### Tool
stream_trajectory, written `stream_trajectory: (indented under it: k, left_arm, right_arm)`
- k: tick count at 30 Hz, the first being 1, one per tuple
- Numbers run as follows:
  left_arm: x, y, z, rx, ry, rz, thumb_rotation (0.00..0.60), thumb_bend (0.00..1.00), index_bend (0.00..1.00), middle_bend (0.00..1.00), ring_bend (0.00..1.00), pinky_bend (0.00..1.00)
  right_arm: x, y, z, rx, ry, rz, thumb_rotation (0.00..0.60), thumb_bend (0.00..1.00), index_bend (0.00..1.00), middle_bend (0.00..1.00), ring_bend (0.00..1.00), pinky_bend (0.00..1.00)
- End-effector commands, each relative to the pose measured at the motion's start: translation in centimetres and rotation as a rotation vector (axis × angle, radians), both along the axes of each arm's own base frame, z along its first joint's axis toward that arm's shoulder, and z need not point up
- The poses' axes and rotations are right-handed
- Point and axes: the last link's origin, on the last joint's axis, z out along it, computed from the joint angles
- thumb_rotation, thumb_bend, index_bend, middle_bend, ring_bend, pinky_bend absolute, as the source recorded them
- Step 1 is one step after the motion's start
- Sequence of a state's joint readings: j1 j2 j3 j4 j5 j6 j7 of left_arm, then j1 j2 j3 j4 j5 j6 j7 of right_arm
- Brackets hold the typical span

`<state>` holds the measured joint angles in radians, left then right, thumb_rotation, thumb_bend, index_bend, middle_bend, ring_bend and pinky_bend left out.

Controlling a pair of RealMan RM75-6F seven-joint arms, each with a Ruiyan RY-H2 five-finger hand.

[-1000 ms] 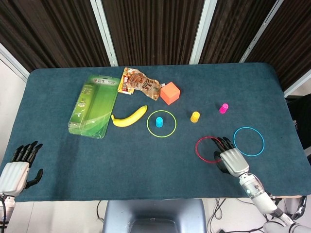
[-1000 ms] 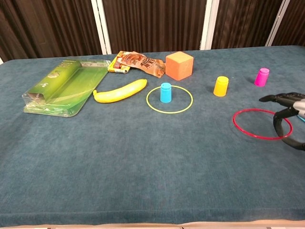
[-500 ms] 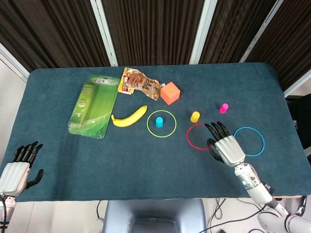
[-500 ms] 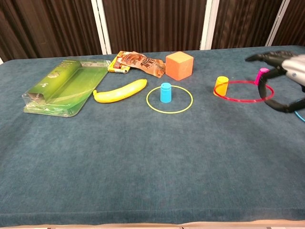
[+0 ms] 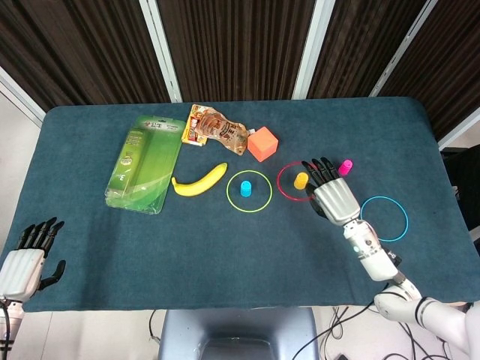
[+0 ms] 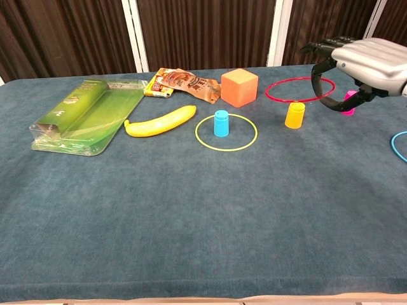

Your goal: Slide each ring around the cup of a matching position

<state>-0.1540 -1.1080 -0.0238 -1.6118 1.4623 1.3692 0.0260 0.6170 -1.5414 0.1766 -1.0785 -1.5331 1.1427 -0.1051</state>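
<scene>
My right hand (image 5: pixel 332 199) (image 6: pixel 367 60) holds a red ring (image 5: pixel 279 182) (image 6: pixel 280 100) by its right side, lifted off the cloth. The ring hangs level above the yellow cup (image 5: pixel 301 180) (image 6: pixel 294 115); from the head view the cup shows inside it. The pink cup (image 5: pixel 346 166) (image 6: pixel 349 105) stands just behind the hand, partly hidden in the chest view. A blue ring (image 5: pixel 407 219) (image 6: pixel 399 145) lies flat to the right. The blue cup (image 5: pixel 245 187) (image 6: pixel 220 122) stands inside a yellow-green ring (image 5: pixel 227 192) (image 6: pixel 226 150). My left hand (image 5: pixel 26 259) rests open at the near left edge.
An orange cube (image 5: pixel 262 144) (image 6: pixel 240 87), a snack bag (image 5: pixel 216 129) (image 6: pixel 181 82), a banana (image 5: pixel 199 182) (image 6: pixel 160 121) and a green package (image 5: pixel 145 161) (image 6: pixel 86 114) lie at the back left of the blue-clothed table (image 5: pixel 225 247).
My right hand has lifted the red ring from the cloth and carried it back and to the left, from near the blue ring to above the yellow cup. The left hand stays put.
</scene>
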Motion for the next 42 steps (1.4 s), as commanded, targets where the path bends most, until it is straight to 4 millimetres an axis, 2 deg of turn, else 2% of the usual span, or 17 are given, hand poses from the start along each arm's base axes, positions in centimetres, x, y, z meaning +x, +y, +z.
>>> stream_trajectory:
  k: [1,4,7,13,17,19,22,26,29,33,38,42]
  left_arm:
    - [0.0,0.2,0.0,-0.001,0.001,0.003,0.600,0.44,0.00,0.00,0.00,0.02]
    - [-0.1,0.3,-0.1,0.000,0.003,0.006,0.600,0.44,0.00,0.00,0.00,0.02]
    - [-0.1,0.4,-0.2,-0.004,0.006,0.009,0.600,0.44,0.00,0.00,0.00,0.02]
    - [-0.1,0.5,-0.4,-0.011,0.012,0.015,0.600,0.44,0.00,0.00,0.00,0.02]
    - [-0.1,0.5,-0.4,-0.007,0.014,0.017,0.600,0.44,0.00,0.00,0.00,0.02]
    - [0.0,0.5,-0.5,-0.009,0.014,0.014,0.600,0.44,0.00,0.00,0.00,0.02]
    - [0.1,0.5,-0.5,-0.010,0.011,0.008,0.600,0.44,0.00,0.00,0.00,0.02]
    - [0.1,0.4,-0.5,-0.010,0.008,0.005,0.600,0.44,0.00,0.00,0.00,0.02]
    - [0.2,0.3,-0.6,-0.018,0.011,0.001,0.600,0.44,0.00,0.00,0.00,0.02]
    - [0.4,0.0,-0.7,-0.030,0.012,-0.015,0.600,0.44,0.00,0.00,0.00,0.02]
    - [0.7,0.0,-1.1,-0.043,0.016,-0.027,0.600,0.44,0.00,0.00,0.00,0.02]
    - [0.8,-0.1,-1.4,-0.053,0.021,-0.036,0.600,0.44,0.00,0.00,0.00,0.02]
  right_arm:
    - [-0.2,-1.0,-0.4,-0.006,0.013,-0.030,0.600,0.54,0.92,0.16,0.00,0.00]
    - [-0.8,-1.8,-0.8,-0.006,0.021,-0.066,0.600,0.54,0.92,0.17,0.00,0.00]
    - [-1.4,-2.5,-1.6,0.024,-0.005,-0.113,0.600,0.54,0.86,0.17,0.00,0.00]
    - [-2.5,-3.2,-2.4,0.076,-0.002,-0.144,0.600,0.53,0.45,0.12,0.00,0.00]
    - [-3.2,-2.9,-2.0,0.087,-0.017,-0.154,0.600,0.37,0.20,0.05,0.00,0.00]
    - [-3.6,-2.1,-1.4,0.091,-0.039,-0.151,0.600,0.32,0.15,0.04,0.00,0.00]
    - [-4.7,0.1,-0.3,0.095,-0.070,-0.135,0.600,0.29,0.17,0.03,0.00,0.00]
    - [-6.9,4.3,2.0,0.089,-0.071,-0.124,0.600,0.28,0.28,0.03,0.00,0.00]
    - [-9.4,7.0,3.8,0.050,-0.038,-0.162,0.600,0.28,0.37,0.03,0.00,0.00]
    - [-13.4,10.0,5.3,0.057,-0.077,-0.299,0.600,0.28,0.48,0.03,0.00,0.00]
    - [-16.6,12.2,6.3,0.052,-0.090,-0.387,0.600,0.36,0.58,0.03,0.00,0.00]
    - [-18.2,12.1,6.6,0.040,-0.075,-0.420,0.600,0.43,0.62,0.03,0.00,0.00]
